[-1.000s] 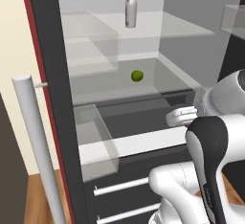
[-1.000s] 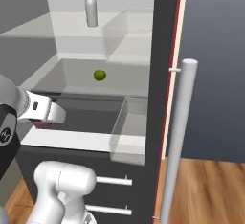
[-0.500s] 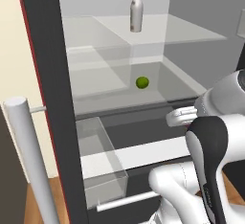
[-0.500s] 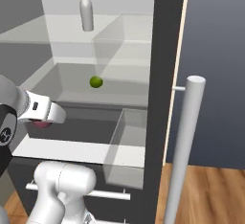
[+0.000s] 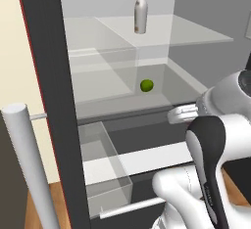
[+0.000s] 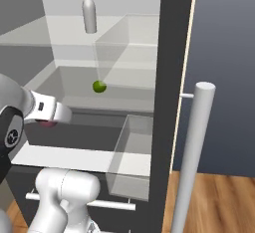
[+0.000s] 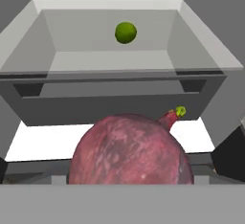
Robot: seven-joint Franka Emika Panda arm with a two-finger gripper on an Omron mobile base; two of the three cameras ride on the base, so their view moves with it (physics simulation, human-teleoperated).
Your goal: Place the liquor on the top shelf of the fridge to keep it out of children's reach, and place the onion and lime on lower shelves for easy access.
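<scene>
Liquor (image 5: 140, 10), slim and pale, stands upright on the translucent top shelf (image 5: 196, 36). The round lime (image 5: 146, 85) lies on a lower shelf (image 5: 103, 88). The gripper's (image 6: 49, 122) wide jaws hold the mottled red onion (image 7: 131, 149).

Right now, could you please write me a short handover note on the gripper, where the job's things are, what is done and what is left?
Gripper: closed on the onion, held in front of the open fridge, below the lime's shelf.
Bottle: upright on the top shelf. Done.
Lime: resting on the shelf below, towards the back. Done.
Onion: not yet set down.
Left to do: ease the onion onto a lower shelf, probably the one with the lime, let go, and back the arm out.
</scene>
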